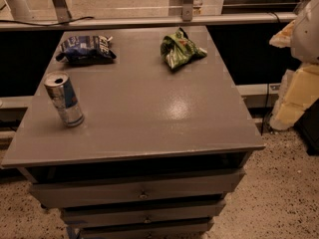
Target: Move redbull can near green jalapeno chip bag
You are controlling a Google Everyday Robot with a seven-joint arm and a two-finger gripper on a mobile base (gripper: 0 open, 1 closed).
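Tabletop: redbull can near left edge, gripper beyond right.

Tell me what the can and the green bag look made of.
The redbull can: metal, probably aluminium, with shiny silver top and printed sides. The green jalapeno chip bag: thin foil or plastic film, glossy, crumpled into creases. The gripper is partly in view.

We see a gray table with drawers under its top. It stands on a pale, speckled floor. A long rail runs behind it, with dark panels below, and light shines on the tabletop
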